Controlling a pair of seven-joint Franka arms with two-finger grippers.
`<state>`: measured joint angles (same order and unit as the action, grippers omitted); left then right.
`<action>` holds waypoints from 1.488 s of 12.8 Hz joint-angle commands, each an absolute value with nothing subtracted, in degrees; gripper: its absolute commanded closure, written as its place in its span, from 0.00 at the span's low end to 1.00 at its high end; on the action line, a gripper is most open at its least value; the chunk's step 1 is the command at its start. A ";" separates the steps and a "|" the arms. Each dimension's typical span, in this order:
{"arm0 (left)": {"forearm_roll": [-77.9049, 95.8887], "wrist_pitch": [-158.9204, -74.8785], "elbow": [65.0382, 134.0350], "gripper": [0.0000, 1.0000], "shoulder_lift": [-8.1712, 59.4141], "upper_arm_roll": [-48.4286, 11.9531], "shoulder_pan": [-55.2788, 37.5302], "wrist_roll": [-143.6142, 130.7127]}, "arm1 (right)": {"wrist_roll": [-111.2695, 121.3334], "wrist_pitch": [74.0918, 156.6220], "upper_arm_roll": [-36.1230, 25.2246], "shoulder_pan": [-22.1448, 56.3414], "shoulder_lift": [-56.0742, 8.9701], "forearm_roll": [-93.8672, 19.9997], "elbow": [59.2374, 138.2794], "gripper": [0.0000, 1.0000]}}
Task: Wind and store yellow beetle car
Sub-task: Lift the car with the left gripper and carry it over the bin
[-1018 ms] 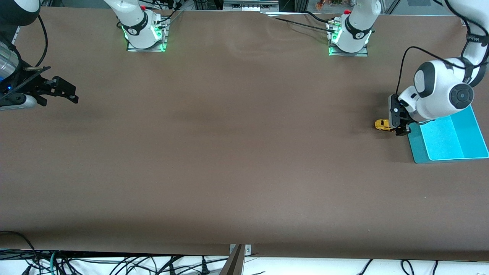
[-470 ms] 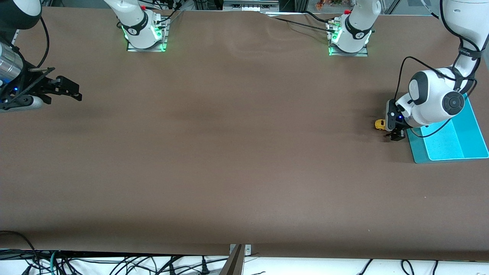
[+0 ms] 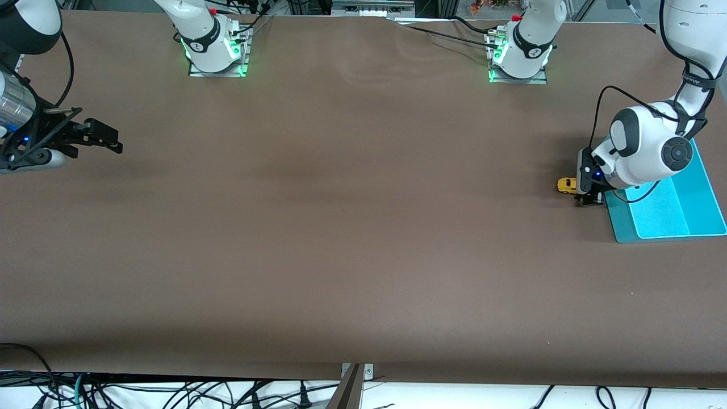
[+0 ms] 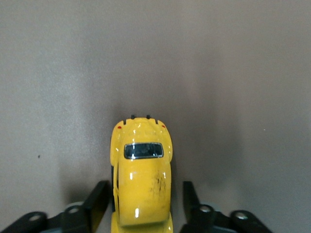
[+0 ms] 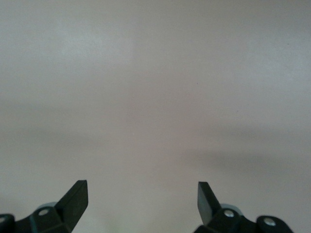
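now my left tool (image 4: 141,213) straddles the yellow beetle car (image 4: 141,177) on the table (image 3: 341,227), fingers not yet touching, to grip for winding | teal tray (image 3: 670,213) beside for storing | my right tool (image 3: 105,139) waits wide open

The left arm comes down from its base at the table's far edge and bends sharply, its wrist turned low at its own end of the table. The left gripper (image 3: 590,193) sits down at the table surface, its fingers (image 4: 97,199) spread apart with a gap on each side of what lies between them. The right arm waits at its end of the table, the right gripper (image 3: 108,139) pointing down above the surface, fingers (image 5: 77,194) wide apart.
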<state>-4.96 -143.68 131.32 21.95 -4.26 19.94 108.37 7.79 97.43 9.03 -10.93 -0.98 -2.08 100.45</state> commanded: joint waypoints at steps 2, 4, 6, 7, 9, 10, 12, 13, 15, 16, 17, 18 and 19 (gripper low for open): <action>-5.19 -143.53 131.75 0.80 21.62 -5.10 20.57 109.42 | 9.05 96.33 8.09 -11.34 -1.49 -2.81 99.32 0.00; -4.66 -141.87 131.49 0.80 21.10 -5.18 20.57 109.34 | 8.97 96.33 8.09 -11.34 -1.58 -2.90 99.32 0.00; -1.94 -135.82 129.82 0.80 19.26 -5.27 19.96 109.34 | 8.96 96.42 8.17 -10.90 -1.58 -2.90 99.32 0.00; -1.76 -133.09 128.68 0.80 18.38 -6.75 20.04 108.90 | 8.96 96.68 8.17 -10.90 -1.93 -2.90 99.23 0.00; -1.58 -125.55 124.65 0.80 17.58 -7.21 20.04 107.06 | 8.88 97.03 8.17 -10.90 -2.29 -2.90 99.32 0.00; -1.67 -120.29 120.89 0.80 17.49 -7.29 19.78 106.44 | 8.88 97.12 8.17 -10.90 -2.37 -2.90 99.32 0.00; -1.76 -109.39 111.31 0.80 18.10 -7.91 19.69 104.60 | 8.88 97.03 8.17 -10.99 -2.37 -2.90 99.32 0.00; -1.76 -104.90 107.70 0.80 18.45 -7.91 19.95 103.11 | 8.96 96.94 8.17 -10.99 -2.37 -2.99 99.32 0.00; -3.24 -95.58 100.75 0.80 18.54 -7.39 20.30 100.90 | 8.88 96.86 8.17 -11.07 -2.37 -2.99 99.32 0.00; -7.08 -93.36 98.81 0.80 18.28 -6.43 21.26 101.16 | 8.53 96.86 8.17 -10.99 -2.37 -2.99 99.32 0.00; -10.34 -92.64 97.22 0.80 18.37 -6.07 23.36 102.47 | 8.44 96.94 8.26 -10.81 -2.29 -2.90 99.32 0.00; -11.15 -92.72 96.60 0.80 18.54 -6.06 26.51 105.00 | 8.26 96.94 8.35 -10.64 -2.29 -2.90 99.32 0.00; -11.60 -94.03 96.59 0.80 19.50 -6.06 28.89 106.68 | 8.09 97.03 8.52 -10.55 -2.29 -2.64 99.32 0.00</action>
